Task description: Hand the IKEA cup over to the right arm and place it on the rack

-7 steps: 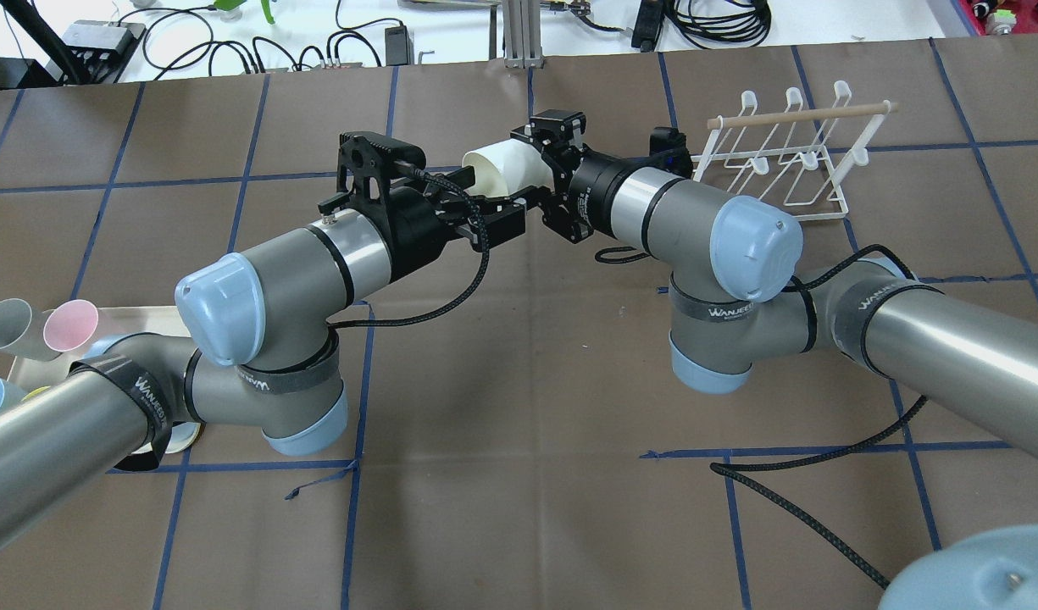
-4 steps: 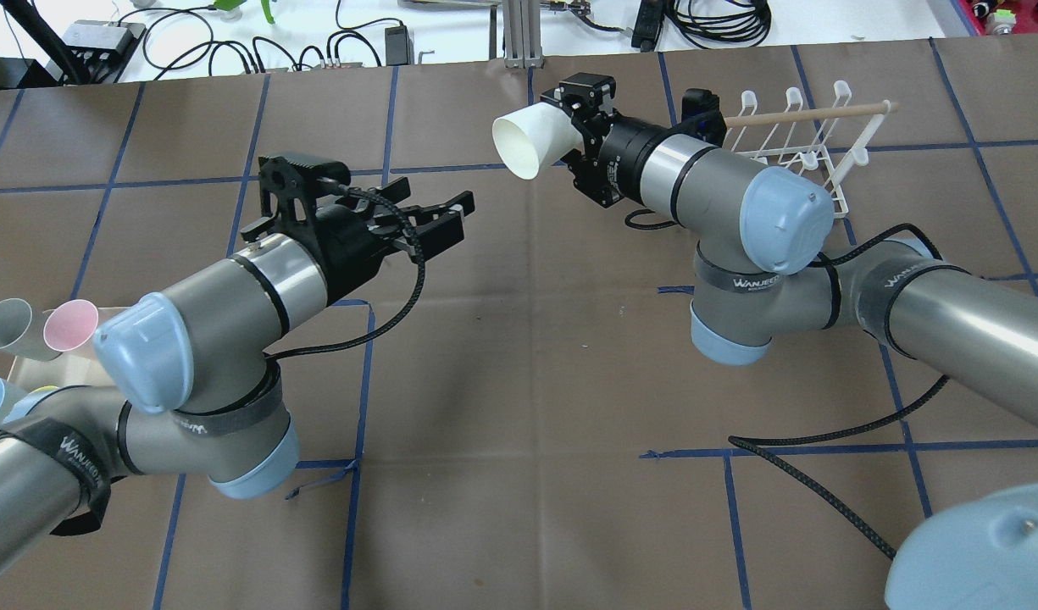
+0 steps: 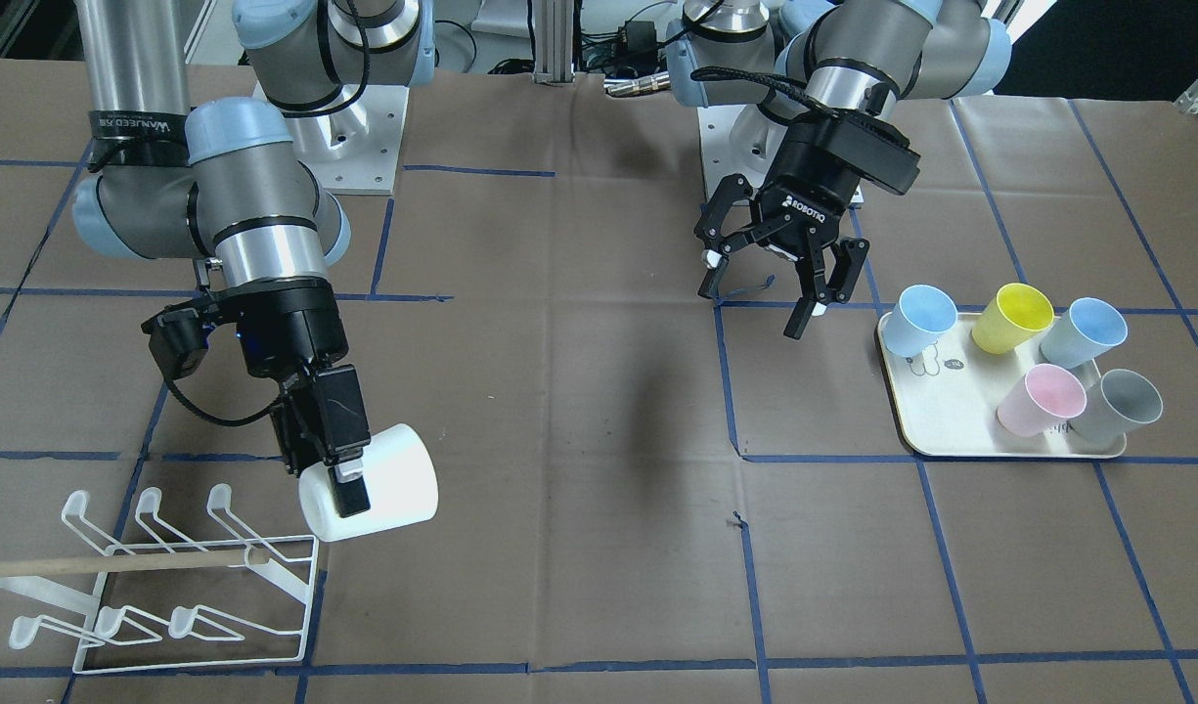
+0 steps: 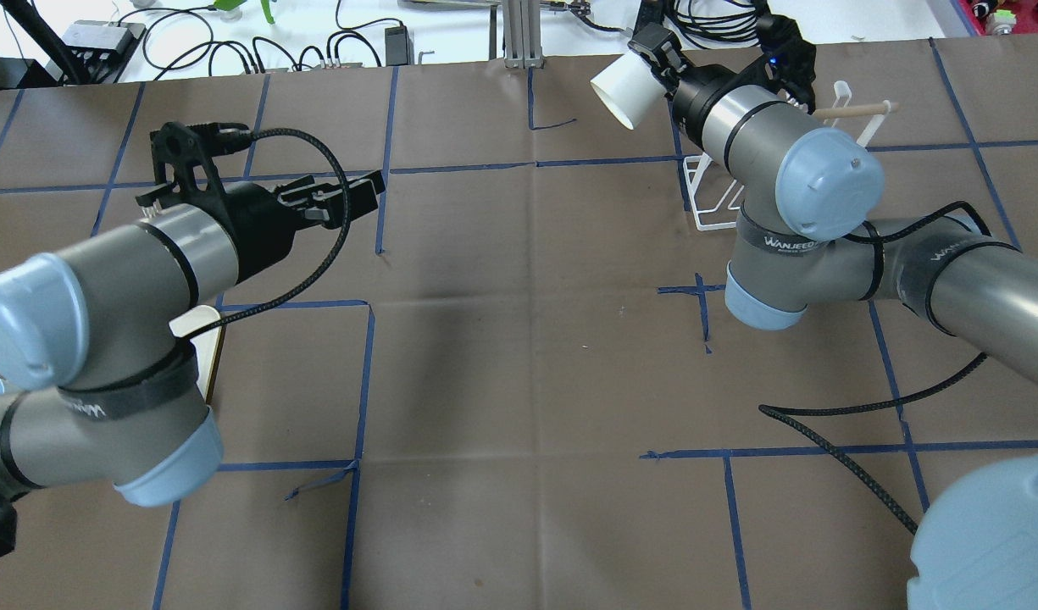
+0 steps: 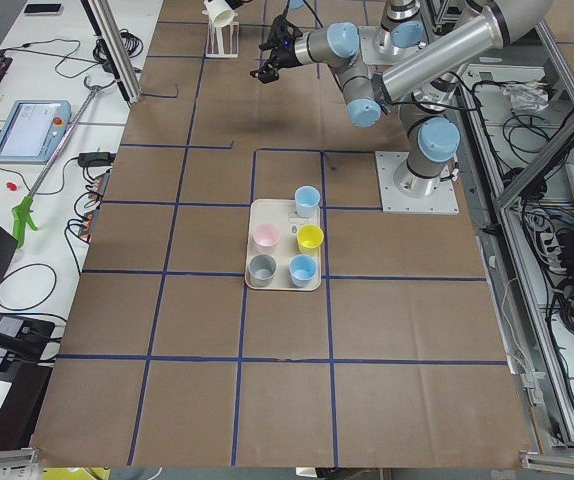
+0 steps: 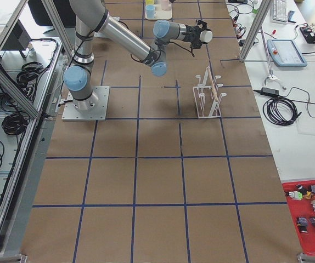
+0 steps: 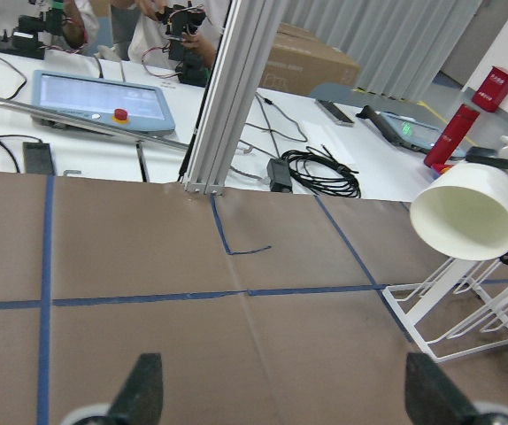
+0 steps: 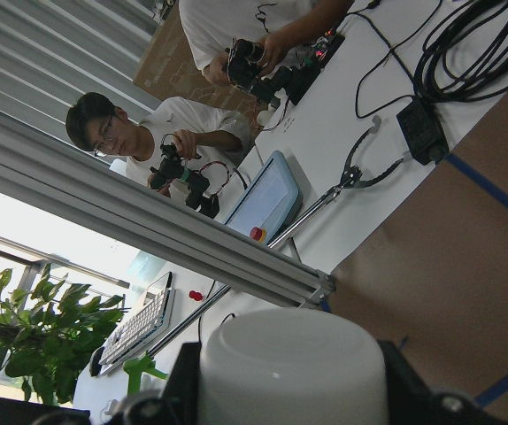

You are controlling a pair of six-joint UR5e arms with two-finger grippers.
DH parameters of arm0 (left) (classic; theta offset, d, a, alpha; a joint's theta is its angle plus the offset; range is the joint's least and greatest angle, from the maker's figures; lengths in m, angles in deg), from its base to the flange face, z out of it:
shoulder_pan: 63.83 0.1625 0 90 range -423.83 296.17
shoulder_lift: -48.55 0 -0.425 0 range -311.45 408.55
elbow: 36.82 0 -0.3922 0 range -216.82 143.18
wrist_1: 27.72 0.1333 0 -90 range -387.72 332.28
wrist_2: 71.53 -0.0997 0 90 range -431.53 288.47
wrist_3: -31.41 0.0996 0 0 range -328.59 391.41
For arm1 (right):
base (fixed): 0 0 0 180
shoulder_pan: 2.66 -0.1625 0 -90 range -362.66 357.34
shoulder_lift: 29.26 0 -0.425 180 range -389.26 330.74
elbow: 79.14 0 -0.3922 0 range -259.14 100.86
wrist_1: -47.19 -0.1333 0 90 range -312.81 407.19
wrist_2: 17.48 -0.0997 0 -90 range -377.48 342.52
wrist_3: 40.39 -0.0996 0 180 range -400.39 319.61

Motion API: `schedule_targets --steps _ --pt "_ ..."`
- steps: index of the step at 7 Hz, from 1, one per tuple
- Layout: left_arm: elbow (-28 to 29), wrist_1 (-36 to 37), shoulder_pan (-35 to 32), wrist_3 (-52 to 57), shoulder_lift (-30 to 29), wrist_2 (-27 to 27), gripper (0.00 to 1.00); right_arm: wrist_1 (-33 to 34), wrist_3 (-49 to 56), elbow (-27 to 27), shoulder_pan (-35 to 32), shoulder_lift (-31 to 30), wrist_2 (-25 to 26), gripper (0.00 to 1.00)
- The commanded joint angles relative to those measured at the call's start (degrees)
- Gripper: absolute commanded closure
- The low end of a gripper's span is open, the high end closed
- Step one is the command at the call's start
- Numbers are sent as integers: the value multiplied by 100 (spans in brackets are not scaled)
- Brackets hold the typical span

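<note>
My right gripper [image 3: 357,489] is shut on the white IKEA cup [image 3: 398,479], which lies on its side in the air just above the near corner of the white wire rack [image 3: 168,577]. In the overhead view the cup [image 4: 618,91] points left beside the rack [image 4: 712,203], which my right arm partly hides. My left gripper [image 3: 753,308] is open and empty, far from the cup, near the tray. The left wrist view shows the cup's open mouth [image 7: 466,217] above the rack [image 7: 449,310]. The right wrist view shows the cup's base [image 8: 294,363] between the fingers.
A cream tray [image 3: 936,430] holds several coloured cups on my left side. The rack's wooden rod [image 3: 110,564] runs across it. An aluminium post [image 7: 227,88] stands at the table's far edge. A loose black cable [image 4: 832,457] lies on the table.
My right arm has carried the cup right and away, up to the rack. My left arm, open and empty, has drawn back to the left, toward the tray.
</note>
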Motion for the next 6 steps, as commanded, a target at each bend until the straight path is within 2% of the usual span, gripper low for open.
schedule_targets --steps 1,2,3,4,6 --pt "1311 -2490 -39 -6 -33 -619 4 67 1995 129 83 41 1569 61" --pt "1578 -3284 -39 -6 1 -727 4 68 2420 183 197 50 1723 62" --pt "1807 -4136 -57 -49 -8 -1181 4 215 2486 253 285 68 1707 62" --pt "2113 -5041 -126 -67 -8 -1350 4 643 2643 271 286 164 1716 62" --pt "2895 -6624 -494 -85 -226 -2104 5 1637 3449 306 303 567 1655 62"
